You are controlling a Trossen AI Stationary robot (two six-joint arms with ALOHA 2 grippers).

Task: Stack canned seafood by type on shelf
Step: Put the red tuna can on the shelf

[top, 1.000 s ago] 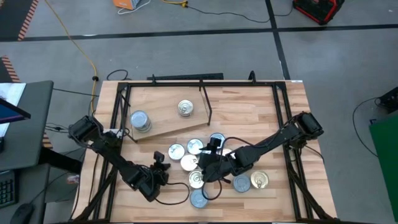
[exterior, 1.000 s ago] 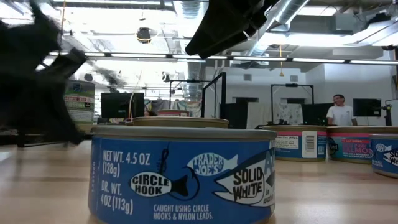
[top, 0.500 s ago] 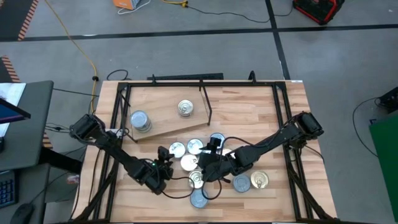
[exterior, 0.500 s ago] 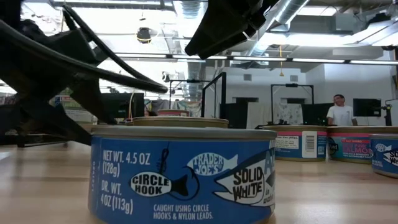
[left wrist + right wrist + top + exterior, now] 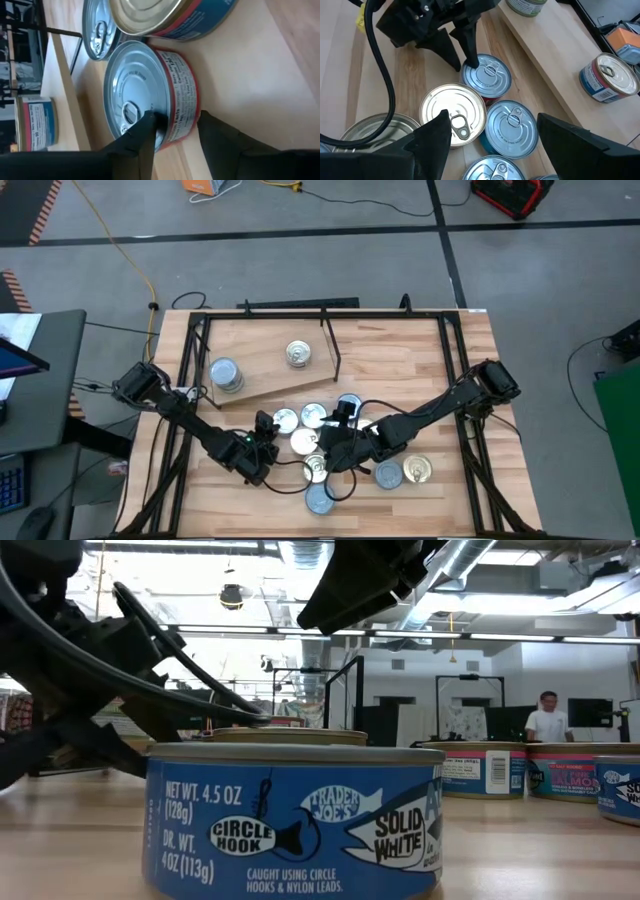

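- Two dark arms reach over the bench (image 5: pixel 400 370) toward the cluster of tins lying just off the shelf's (image 5: pixel 262 358) long edge.
- Left claw (image 5: pixel 268 436) comes in low from the side of the cluster away from the right arm; its fingers (image 5: pixel 145 137) straddle the rim of the red-labelled tin (image 5: pixel 145 92), one tip resting on the silver lid by the pull tab, the other outside the wall. The jaws stand parted around that rim, not visibly clenched on it.
- Right claw (image 5: pixel 325 455) hovers above the middle of the cluster with its fingers (image 5: pixel 432 135) spread wide, grasping nothing.
- The red-labelled tin (image 5: pixel 486 77) sits at the end of the cluster nearest the shelf, touching a gold-lidded tin (image 5: pixel 452 110) and close beside a silver-lidded tin (image 5: pixel 511 125); these neighbours crowd the side away from the left claw.
- On the shelf itself stand a stack of two tins and a single tin, well apart: the stack green-sided (image 5: pixel 226 374) near the end on the left arm's side, the single tin nearer the thin black rod (image 5: pixel 330 345) at the shelf's other end.
- Further tins lie beyond the cluster, away from the shelf, among them a blue-labelled tin (image 5: pixel 290 820) with white lettering, right in front of the low camera.
- Lids are silver or gold with ring pulls; side labels are blue, red or green.
- A person (image 5: pixel 546 720) stands far back in the room.
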